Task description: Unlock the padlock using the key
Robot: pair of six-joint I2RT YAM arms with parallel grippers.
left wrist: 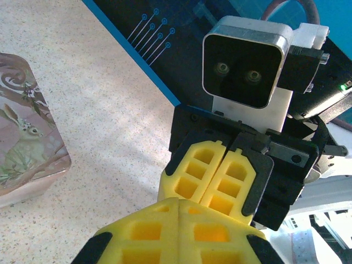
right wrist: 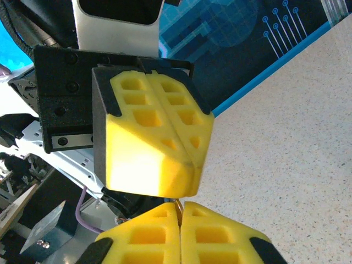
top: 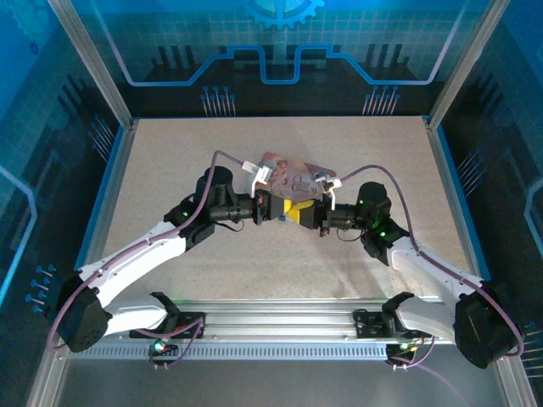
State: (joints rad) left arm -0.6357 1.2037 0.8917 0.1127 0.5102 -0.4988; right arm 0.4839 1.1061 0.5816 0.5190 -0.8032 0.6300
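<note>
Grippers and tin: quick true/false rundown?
1. The left gripper and right gripper both have their fingers shut. True.
2. The grippers meet tip to tip above the table. True.
3. The tin lies near the arm bases. False: it lies beyond the grippers, toward the far side.
4. The left gripper holds the tin. False: the tin rests on the table, apart from both grippers.
</note>
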